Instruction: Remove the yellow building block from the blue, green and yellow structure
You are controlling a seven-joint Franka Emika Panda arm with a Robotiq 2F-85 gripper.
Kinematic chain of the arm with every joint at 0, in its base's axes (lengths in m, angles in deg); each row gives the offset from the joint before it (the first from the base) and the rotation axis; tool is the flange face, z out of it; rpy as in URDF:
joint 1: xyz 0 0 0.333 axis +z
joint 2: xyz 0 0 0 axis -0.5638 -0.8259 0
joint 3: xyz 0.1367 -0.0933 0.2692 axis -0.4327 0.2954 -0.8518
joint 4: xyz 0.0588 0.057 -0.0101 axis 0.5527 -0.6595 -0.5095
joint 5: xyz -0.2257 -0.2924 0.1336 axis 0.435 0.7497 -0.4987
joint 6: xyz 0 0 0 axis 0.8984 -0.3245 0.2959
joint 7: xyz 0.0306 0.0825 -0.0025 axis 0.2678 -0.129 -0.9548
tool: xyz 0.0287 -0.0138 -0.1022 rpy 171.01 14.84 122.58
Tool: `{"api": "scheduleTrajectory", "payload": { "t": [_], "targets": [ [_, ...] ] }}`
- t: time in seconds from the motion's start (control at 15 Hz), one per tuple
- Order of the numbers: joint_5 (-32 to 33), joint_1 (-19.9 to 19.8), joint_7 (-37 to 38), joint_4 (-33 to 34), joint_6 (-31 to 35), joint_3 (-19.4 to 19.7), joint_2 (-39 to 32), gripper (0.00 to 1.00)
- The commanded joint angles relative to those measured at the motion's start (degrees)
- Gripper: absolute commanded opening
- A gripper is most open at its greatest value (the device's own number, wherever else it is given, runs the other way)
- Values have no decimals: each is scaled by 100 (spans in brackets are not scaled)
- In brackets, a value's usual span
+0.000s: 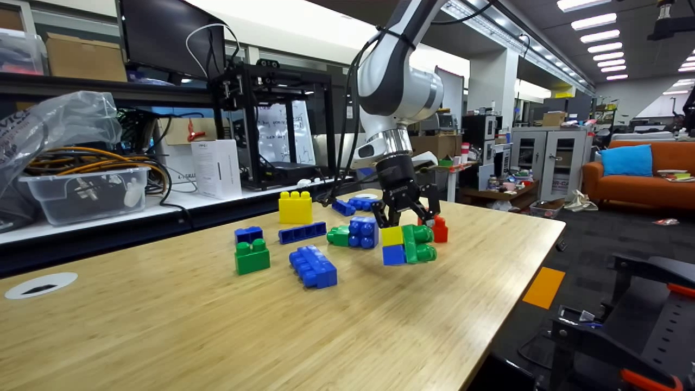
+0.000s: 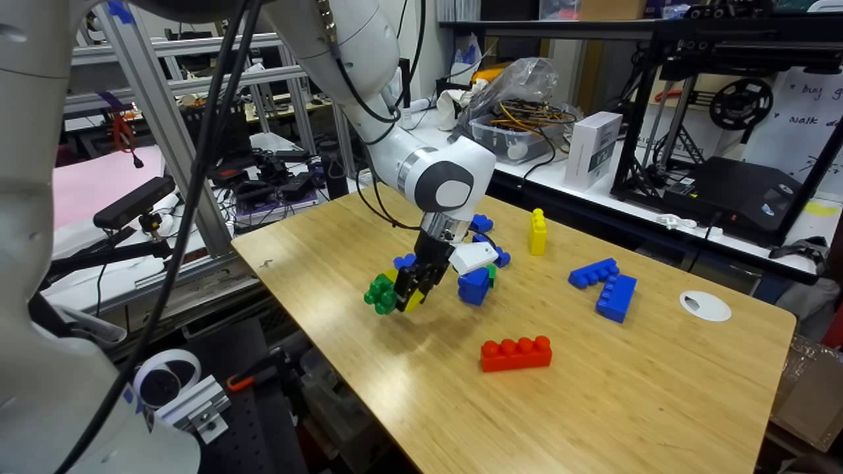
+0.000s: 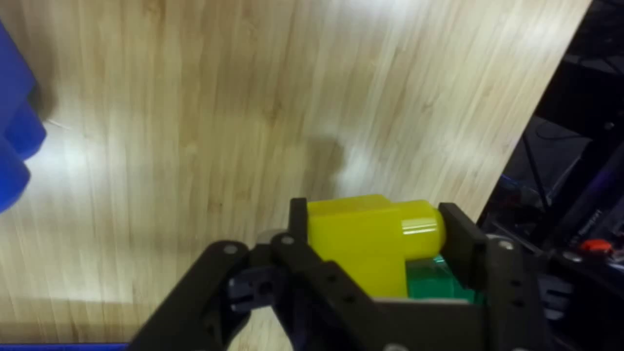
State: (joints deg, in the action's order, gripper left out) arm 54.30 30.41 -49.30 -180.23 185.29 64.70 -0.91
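The blue, green and yellow structure hangs tilted on its side in my gripper [image 1: 406,219], seemingly just above the table. In an exterior view its yellow building block [image 1: 392,235] is on top, a blue piece [image 1: 393,254] below it, and a green brick [image 1: 418,244] at the side, studs pointing sideways. In an exterior view the gripper [image 2: 406,289] partly hides the yellow block [image 2: 413,301] behind the green brick [image 2: 381,294]. In the wrist view the gripper [image 3: 374,226] is shut on the yellow block [image 3: 360,243], one finger at its stud; some green [image 3: 431,282] shows below, the blue piece is hidden.
Loose blue bricks [image 1: 313,266] lie around, one [image 1: 363,232] beside a green piece [image 1: 339,235]. A lone green block [image 1: 252,256], a larger yellow block [image 1: 295,208] and a red brick [image 2: 516,353] stand on the table [image 2: 593,395]. The table edge is near the gripper.
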Motion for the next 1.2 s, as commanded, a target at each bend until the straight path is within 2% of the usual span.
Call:
{"api": "scheduleTrajectory", "payload": {
  "t": [0.0, 0.2, 0.4, 0.73, 1.13],
  "targets": [
    [-483, 25, 421, 547, -899, 42, -255, 42],
    [-768, 59, 1111, 971, -1318, 149, -532, 42],
    [-821, 89, 1997, 1282, -1160, 311, -816, 42],
    [-991, 19, 3373, 1653, -1280, 362, -1108, 42],
    [-1043, -21, 4309, 1855, -1725, 287, -1195, 42]
  ]
}}
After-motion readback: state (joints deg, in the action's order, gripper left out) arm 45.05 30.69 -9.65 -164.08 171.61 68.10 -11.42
